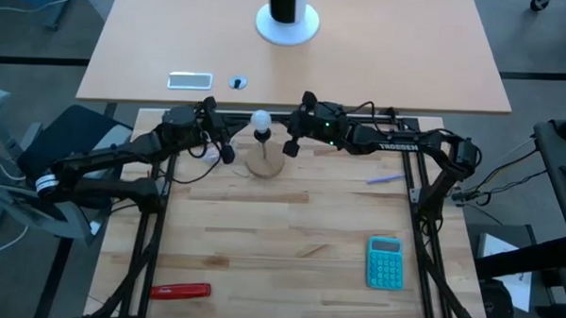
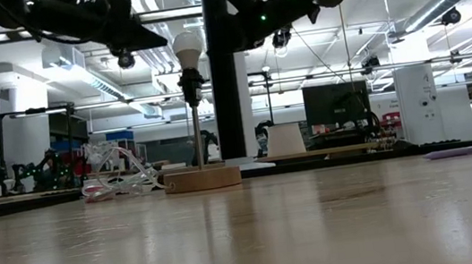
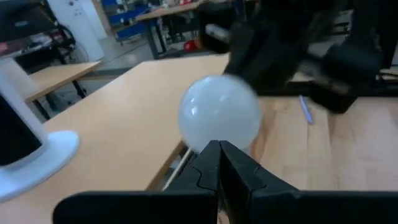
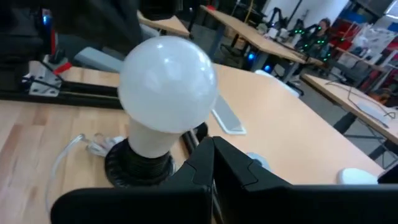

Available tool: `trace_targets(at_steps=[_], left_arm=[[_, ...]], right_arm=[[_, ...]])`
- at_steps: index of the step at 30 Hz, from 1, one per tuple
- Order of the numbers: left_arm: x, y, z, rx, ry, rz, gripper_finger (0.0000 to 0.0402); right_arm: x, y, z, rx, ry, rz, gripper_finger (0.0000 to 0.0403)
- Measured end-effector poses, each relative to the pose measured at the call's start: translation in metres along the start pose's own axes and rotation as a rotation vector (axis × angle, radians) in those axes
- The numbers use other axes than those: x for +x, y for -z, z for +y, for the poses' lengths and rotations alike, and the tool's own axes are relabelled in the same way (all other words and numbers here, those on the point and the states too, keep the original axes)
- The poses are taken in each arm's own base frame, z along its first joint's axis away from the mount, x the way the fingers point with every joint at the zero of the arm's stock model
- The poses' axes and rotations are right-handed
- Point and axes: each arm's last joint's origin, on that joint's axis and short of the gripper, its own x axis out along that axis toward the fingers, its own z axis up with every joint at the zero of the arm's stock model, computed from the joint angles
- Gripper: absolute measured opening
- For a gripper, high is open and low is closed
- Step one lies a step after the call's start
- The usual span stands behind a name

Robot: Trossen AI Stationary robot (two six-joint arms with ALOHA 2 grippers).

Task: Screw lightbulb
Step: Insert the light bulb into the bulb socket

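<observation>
The lightbulb (image 1: 261, 120), white and round, sits upright in a black socket (image 4: 140, 165). The socket tops a thin post on a round wooden disc stand (image 2: 202, 179) at the table's far middle. My left gripper (image 1: 228, 155) is just left of the lamp with its fingers shut (image 3: 219, 152), pointing about level at the bulb (image 3: 219, 112). My right gripper (image 1: 291, 147) is just right of the lamp, also shut (image 4: 212, 152), with the bulb (image 4: 166, 84) close in front of it. Neither gripper is seen touching the bulb.
A teal calculator (image 1: 385, 262) lies near the table's right front and a red-handled tool (image 1: 179, 290) near the left front. A purple pen (image 1: 384, 180) lies to the right of the lamp. Crumpled clear plastic and a cord (image 2: 115, 178) lie left of the stand.
</observation>
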Motion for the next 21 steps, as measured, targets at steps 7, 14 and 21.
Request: trace_targets(at_steps=[7, 14, 21], left_arm=[[0.012, 0.006, -0.001, 0.000, -0.007, 0.023, 0.0000], [0.017, 0.007, 0.000, 0.001, -0.033, 0.019, 0.0000], [0.017, 0.009, 0.002, -0.001, -0.100, 0.043, 0.0000]], right_arm=[[0.001, -0.003, 0.001, 0.000, -0.063, -0.057, 0.0000], [0.001, -0.003, 0.005, -0.010, -0.076, -0.054, 0.0000], [0.000, -0.004, 0.013, -0.028, -0.119, -0.053, 0.0000]])
